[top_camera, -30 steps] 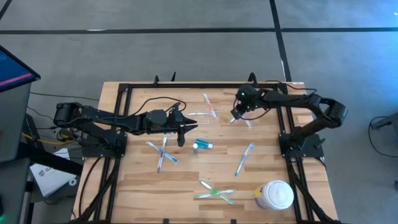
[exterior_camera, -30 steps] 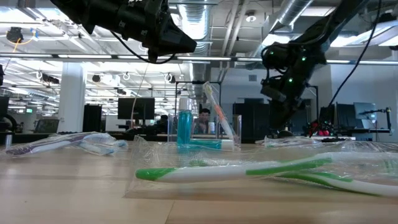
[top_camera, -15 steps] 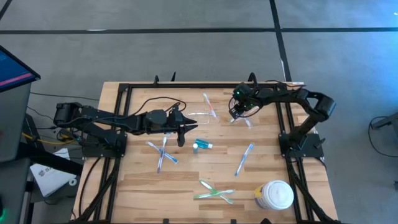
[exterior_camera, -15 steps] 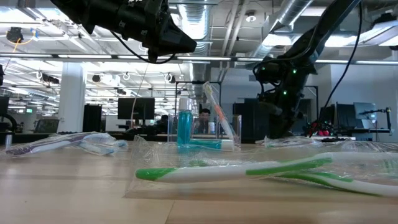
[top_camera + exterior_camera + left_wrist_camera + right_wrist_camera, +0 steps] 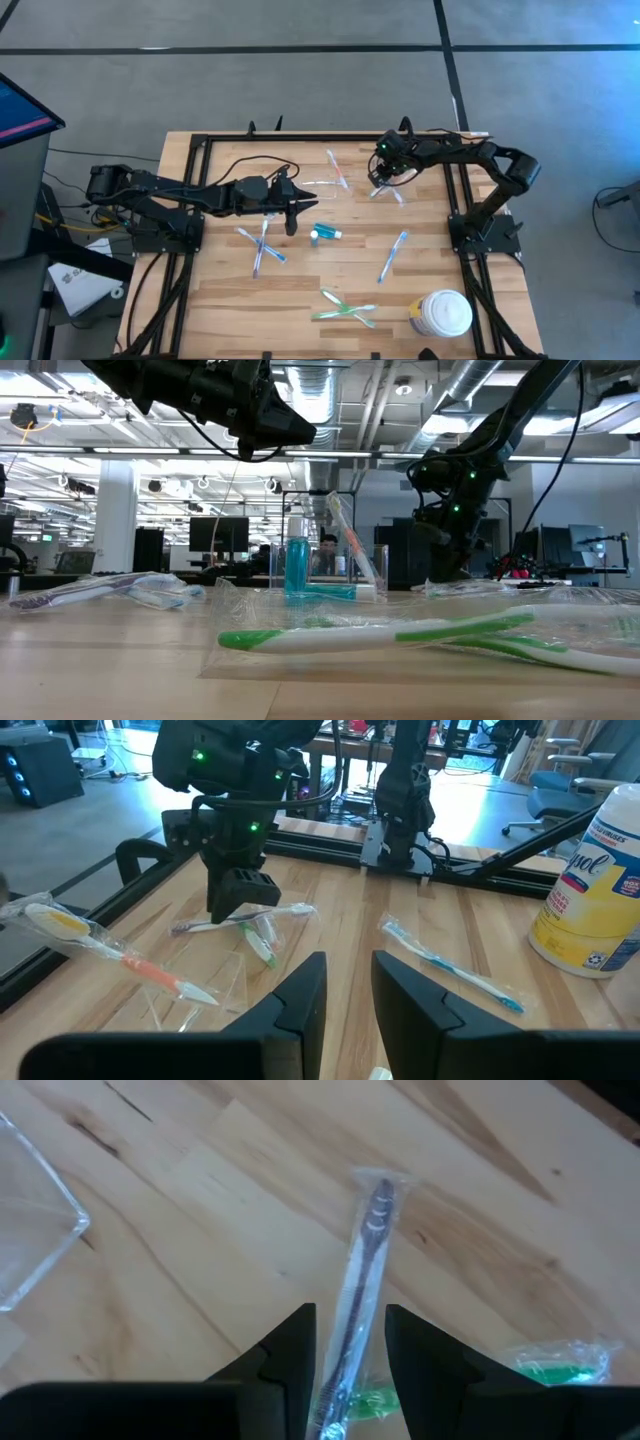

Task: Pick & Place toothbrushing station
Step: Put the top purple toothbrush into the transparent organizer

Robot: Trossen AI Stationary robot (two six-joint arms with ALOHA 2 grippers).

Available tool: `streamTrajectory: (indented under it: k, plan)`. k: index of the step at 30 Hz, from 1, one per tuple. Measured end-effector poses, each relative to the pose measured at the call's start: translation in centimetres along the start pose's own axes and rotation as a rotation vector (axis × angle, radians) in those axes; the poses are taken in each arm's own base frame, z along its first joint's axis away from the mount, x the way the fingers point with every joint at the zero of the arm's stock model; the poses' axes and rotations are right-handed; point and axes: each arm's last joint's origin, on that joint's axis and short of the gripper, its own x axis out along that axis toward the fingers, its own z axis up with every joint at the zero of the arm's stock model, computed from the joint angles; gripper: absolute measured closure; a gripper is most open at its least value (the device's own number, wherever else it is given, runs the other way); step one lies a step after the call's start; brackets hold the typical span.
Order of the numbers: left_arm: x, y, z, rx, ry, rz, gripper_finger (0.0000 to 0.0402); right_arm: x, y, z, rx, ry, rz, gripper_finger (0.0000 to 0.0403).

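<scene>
High view: pale wooden slatted table (image 5: pixel 300 275); wrapped translucent toothbrushes scattered, clear plastic holder (image 5: pixel 318 187) near far edge. Left gripper (image 5: pixel 292 222) narrow, empty.

Right wrist view: right gripper (image 5: pixel 350 1342) part-open, straddling wrapped dark-handled toothbrush (image 5: pixel 358 1295).

Arm shifted slightly.

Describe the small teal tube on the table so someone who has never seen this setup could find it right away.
Start at the wooden table and find its middle, just ahead of the left hand. The small teal tube lies there on its side. Unlike the long thin wrapped toothbrushes around it, it is short, stubby and solid teal.
</scene>
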Motion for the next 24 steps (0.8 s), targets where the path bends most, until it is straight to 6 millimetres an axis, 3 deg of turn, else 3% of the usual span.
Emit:
streamTrajectory:
  k: [18,24]
  plan:
    - [0.0,0.0,0.0,0.008,-0.004,0.000,0.0323,0.0,0.0,-0.1,0.002,0.016,0.005,0.0290]
    - [0.0,0.0,0.0,0.007,-0.004,-0.001,0.0323,1.7,0.1,-0.5,-0.004,0.060,-0.004,0.0290]
